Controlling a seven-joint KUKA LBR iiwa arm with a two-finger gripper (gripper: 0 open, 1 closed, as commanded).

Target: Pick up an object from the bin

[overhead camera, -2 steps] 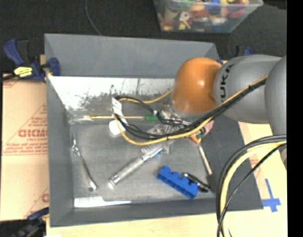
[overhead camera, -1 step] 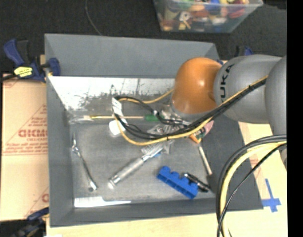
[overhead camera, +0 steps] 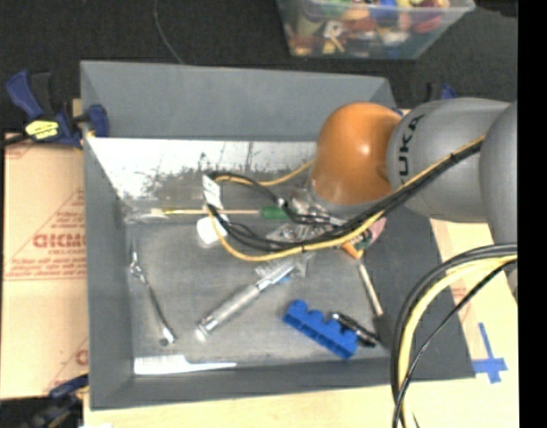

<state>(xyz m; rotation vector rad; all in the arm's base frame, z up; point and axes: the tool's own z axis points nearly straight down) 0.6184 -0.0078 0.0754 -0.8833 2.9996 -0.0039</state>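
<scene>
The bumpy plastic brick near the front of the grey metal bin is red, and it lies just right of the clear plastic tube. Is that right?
Not quite. The bumpy plastic brick is blue, not red. The camera view shows it near the front of the grey metal bin, just right of the clear plastic tube.

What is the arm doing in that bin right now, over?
Gripper down at mid-bin, under its cables. Nearest: clear syringe toward the front, white disc beside it. Blue brick lies apart, nearer the front.
</scene>
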